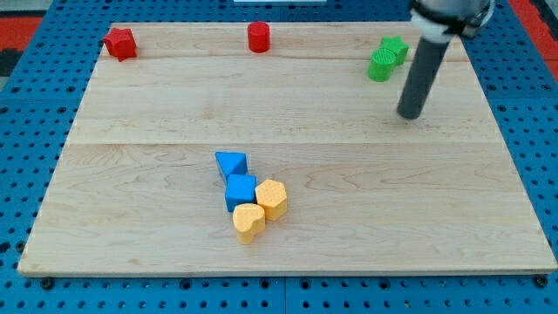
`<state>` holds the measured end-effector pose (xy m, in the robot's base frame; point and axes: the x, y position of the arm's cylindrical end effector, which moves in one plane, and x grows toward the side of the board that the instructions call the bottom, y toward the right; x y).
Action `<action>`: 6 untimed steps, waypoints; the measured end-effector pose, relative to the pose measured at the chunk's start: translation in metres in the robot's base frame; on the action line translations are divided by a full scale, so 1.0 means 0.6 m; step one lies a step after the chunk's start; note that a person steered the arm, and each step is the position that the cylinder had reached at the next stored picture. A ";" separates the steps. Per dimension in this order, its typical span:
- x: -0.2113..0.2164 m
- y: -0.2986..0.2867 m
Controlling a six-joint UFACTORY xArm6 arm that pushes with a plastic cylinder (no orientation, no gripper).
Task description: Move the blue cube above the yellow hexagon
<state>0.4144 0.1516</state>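
Hovering with my tip [411, 115], a bare rod with no pincer to open or close, near the green blocks [386, 58], well apart from the blue cube [240, 191]. Cube touching yellow hexagon [272, 199], yellow heart [249, 222], blue triangle [232, 163]; risking dragging neighbours along. Wooden board [288, 122] lying over blue pegboard [26, 105].
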 end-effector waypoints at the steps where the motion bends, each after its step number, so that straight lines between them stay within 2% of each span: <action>1: 0.096 -0.058; 2: 0.247 -0.060; 3: 0.271 -0.214; 4: 0.254 -0.293; 5: 0.204 -0.338; 6: 0.207 -0.358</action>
